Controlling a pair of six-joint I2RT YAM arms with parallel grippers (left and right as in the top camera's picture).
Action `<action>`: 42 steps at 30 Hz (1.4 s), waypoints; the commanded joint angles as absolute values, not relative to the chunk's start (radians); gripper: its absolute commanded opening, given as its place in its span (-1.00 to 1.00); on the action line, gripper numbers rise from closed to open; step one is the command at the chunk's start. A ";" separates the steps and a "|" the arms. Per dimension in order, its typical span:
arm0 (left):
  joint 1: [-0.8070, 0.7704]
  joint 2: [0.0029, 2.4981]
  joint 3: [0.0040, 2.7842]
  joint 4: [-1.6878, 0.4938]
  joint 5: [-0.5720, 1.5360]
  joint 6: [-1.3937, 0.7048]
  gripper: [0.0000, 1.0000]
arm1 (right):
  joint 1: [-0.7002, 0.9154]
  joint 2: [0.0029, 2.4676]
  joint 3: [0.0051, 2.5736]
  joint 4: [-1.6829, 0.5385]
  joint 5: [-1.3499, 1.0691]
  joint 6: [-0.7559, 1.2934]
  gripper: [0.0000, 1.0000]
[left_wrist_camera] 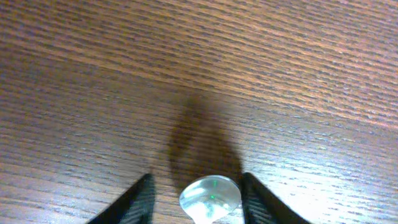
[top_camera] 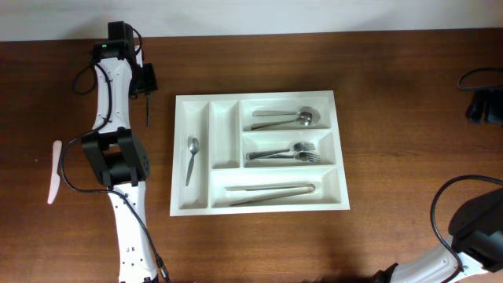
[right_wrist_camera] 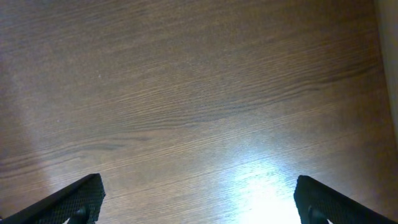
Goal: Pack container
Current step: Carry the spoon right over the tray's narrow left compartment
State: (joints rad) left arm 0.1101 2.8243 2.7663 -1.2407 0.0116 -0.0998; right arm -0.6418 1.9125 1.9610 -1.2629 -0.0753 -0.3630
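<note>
While both arms wait, the biggest thing to see is the brown wooden counter (top_camera: 393, 79). It fills every view.

Next comes the container (top_camera: 224, 141). It is a big white tray that lies flat in the middle of the counter. It has two thin slots on its left side and three wide slots on its right side.

The left arm (top_camera: 118, 157) lies along the counter just beside the left side of the container, not touching it. The right arm (top_camera: 475, 224) sits in the near right corner, well apart from the container.

The right tool (right_wrist_camera: 198, 180) is wide open over bare wood, with nothing between its fingers. The left tool (left_wrist_camera: 196, 177) points down at the counter near the far left corner of the container. Its two black fingers (left_wrist_camera: 134, 202) stand on each side of a shiny round thing (left_wrist_camera: 210, 198). One finger looks like it touches it. The tool is not squeezing it yet.

Long metal knives (top_camera: 271, 191) lie in the nearest wide slot. Forks (top_camera: 287, 152) lie in the middle wide slot. Spoons (top_camera: 287, 118) lie in the far wide slot. One lone spoon (top_camera: 192, 157) lies in the thin slot at the left edge. The other thin slot has nothing in it.

A thin pink stick (top_camera: 54, 173) lies on the counter to the left of the left arm.
</note>
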 commanded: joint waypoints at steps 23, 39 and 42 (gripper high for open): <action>0.110 2.848 2.822 -1.235 0.102 -0.105 -0.54 | -0.648 1.911 1.961 -1.263 -0.073 -0.355 0.98; 0.110 2.842 3.137 -1.468 0.118 -0.105 -0.56 | -0.648 1.911 1.961 -1.263 -0.074 -0.355 0.98; 0.108 2.812 3.140 -1.531 0.147 -0.105 -0.56 | -0.648 1.911 1.961 -1.263 -0.073 -0.355 0.98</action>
State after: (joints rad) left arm 0.1081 2.8346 3.1195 -1.4956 0.1081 -0.1024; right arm -0.6418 1.9125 1.9610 -1.2629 -0.0753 -0.3626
